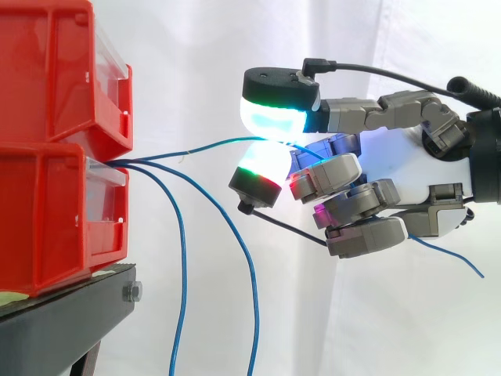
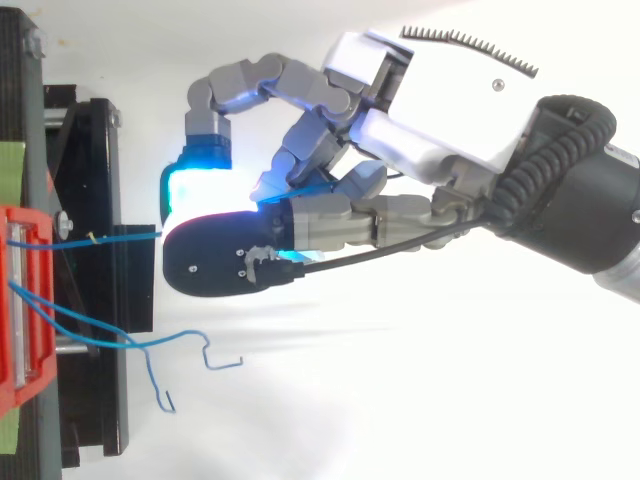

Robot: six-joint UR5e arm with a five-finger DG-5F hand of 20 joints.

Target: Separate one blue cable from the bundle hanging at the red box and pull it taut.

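Several blue cables come out between the two stacked red boxes [image 1: 55,141]. One blue cable [image 1: 196,149] runs nearly level to the right, with a slight bow, into my hand [image 1: 423,172]. It is pinched between a glowing upper fingertip [image 1: 278,110] and a lower one [image 1: 258,172], and its free tail [image 1: 454,254] sticks out behind the palm. From above, this cable [image 2: 110,238] stretches from the box front [image 2: 25,300] to the hand [image 2: 440,110]. The other two cables [image 1: 180,258] hang down loose, apart from the hand.
The red boxes rest on a black stand [image 1: 70,313] at the left. From above, the loose cables [image 2: 100,335] end in bent tips beside the stand's edge. A white curtain is the backdrop.
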